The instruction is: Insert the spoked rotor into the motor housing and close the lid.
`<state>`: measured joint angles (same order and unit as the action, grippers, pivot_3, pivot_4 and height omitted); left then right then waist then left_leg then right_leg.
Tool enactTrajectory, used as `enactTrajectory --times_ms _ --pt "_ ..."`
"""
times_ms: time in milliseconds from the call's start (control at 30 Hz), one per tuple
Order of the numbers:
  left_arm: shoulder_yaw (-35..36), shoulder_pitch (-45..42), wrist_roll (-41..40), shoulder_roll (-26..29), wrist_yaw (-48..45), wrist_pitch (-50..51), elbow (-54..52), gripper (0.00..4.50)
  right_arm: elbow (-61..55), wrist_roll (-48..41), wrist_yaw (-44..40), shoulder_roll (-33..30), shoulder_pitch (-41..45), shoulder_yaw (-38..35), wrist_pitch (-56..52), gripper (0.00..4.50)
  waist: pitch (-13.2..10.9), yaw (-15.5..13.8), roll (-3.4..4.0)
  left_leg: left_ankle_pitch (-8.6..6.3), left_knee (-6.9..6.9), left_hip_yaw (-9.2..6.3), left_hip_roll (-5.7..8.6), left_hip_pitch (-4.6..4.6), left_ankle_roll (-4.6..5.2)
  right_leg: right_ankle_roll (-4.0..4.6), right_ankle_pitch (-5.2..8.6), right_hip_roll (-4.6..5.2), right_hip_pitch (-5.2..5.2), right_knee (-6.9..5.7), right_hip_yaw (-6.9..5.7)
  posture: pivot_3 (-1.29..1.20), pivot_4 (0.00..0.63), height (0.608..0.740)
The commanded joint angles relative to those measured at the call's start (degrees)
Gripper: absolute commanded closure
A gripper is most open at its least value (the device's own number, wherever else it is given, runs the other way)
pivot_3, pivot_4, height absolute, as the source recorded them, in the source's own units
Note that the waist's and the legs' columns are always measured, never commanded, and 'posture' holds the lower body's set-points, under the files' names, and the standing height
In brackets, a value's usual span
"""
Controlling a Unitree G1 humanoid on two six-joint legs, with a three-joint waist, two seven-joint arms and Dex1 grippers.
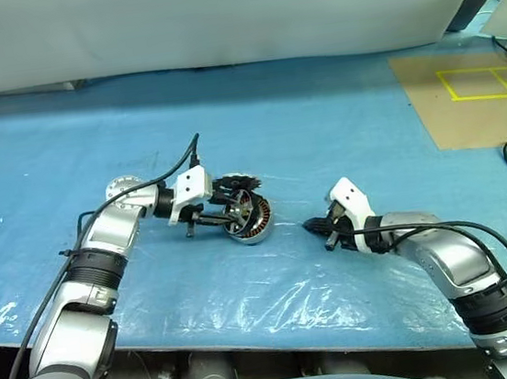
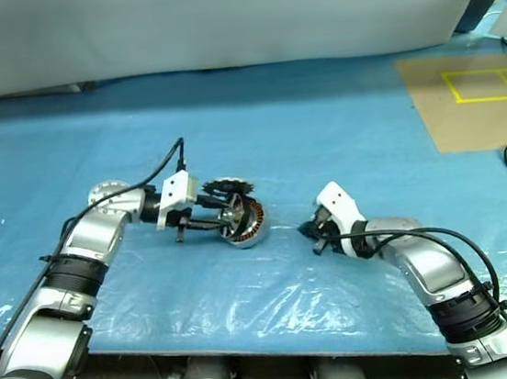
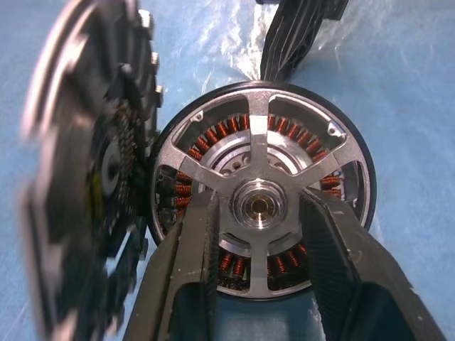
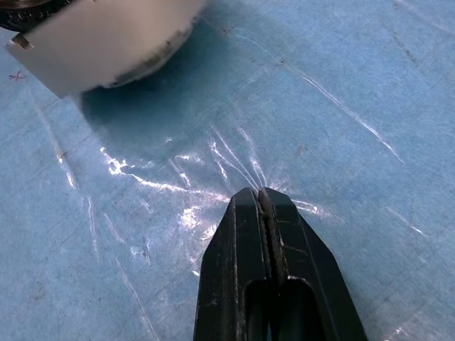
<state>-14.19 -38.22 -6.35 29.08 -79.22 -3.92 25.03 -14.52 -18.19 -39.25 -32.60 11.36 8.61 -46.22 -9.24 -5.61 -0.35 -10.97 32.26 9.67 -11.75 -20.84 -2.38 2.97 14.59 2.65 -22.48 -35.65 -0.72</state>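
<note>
Straddling the motor housing (image 3: 261,206) with parted fingers, the left gripper (image 1: 238,212) has the spoked rotor (image 3: 85,192) at the housing's opening (right gripper (image 4: 261,206) closed, empty), lid pending.

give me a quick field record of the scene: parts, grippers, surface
surface: blue plastic-covered table
motor housing: copper-wound puck tilted up on its edge, silver spoked rotor at its opening
lid: dark notch-rimmed disc right beside the housing, still open
left gripper: fingers apart, at the housing's face
right gripper: shut, holds nothing, tips down near the table
other: cardboard sheet with yellow tape far right
</note>
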Motion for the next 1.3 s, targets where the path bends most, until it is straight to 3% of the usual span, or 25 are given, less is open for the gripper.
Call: enactTrajectory --times_ms 33,67,400,700,967,1167,1300 --pt "-0.15 -0.85 0.36 -0.31 0.76 0.41 -0.11 1.85 -1.60 -0.66 0.75 0.11 -0.32 -0.12 -2.75 4.50 0.00 0.01 0.00 0.00 0.00 0.00 0.00 -0.01 0.00 -0.04 -0.02 0.00 -0.01 0.00 0.00 0.00 0.150 0.740" --pt "0.12 -1.01 -0.08 -0.40 1.00 2.17 -0.71 1.58 -1.85 -0.86 0.79 0.10 -0.29 -0.23 -3.15 4.50 0.00 0.02 0.00 0.00 -0.01 0.00 0.00 -0.04 0.00 -0.07 -0.04 0.00 -0.04 0.00 0.00 0.00 0.150 0.740" --pt "3.26 -0.71 -5.96 -0.45 0.35 7.61 -6.70 1.58 -2.30 -1.50 0.95 0.28 -0.81 -0.22 -3.81 4.50 0.00 0.05 0.00 0.00 -0.07 0.00 0.00 -0.17 -0.01 -0.08 -0.05 -0.01 -0.17 0.00 -0.02 0.00 0.150 0.740" --pt "6.02 10.87 -12.89 5.87 0.88 19.55 -22.78 1.58 -4.12 -6.62 -2.98 1.23 3.20 -3.17 -2.11 4.50 -0.07 0.52 0.11 0.00 -0.12 0.02 -0.02 -0.29 -0.01 -0.07 -0.04 -0.08 -0.39 -0.01 0.02 0.00 0.150 0.740" --pt "12.69 23.39 -16.32 4.41 11.56 21.00 -30.76 1.58 4.72 -5.89 -8.55 5.69 13.87 2.28 1.78 4.50 -0.11 1.07 0.18 0.00 -0.06 0.03 -0.03 -0.31 0.00 0.12 0.07 -0.07 -0.39 -0.03 0.02 0.00 0.150 0.740" --pt "12.84 29.56 -16.06 2.55 16.05 20.14 -34.01 1.58 14.28 -1.75 -11.21 8.27 17.85 7.54 6.49 4.50 -0.11 1.51 0.17 0.00 -0.06 0.03 -0.03 -0.40 0.00 -0.06 -0.04 -0.08 -0.42 -0.02 -0.01 0.00 0.150 0.740" --pt "13.12 31.75 -15.83 2.42 17.70 19.14 -34.31 1.58 17.98 -1.76 -11.88 10.86 19.88 6.94 8.89 4.50 -0.11 1.81 0.17 0.00 -0.04 0.03 -0.04 -0.34 0.00 -0.04 -0.03 -0.09 -0.41 -0.06 -0.01 0.00 0.150 0.740"
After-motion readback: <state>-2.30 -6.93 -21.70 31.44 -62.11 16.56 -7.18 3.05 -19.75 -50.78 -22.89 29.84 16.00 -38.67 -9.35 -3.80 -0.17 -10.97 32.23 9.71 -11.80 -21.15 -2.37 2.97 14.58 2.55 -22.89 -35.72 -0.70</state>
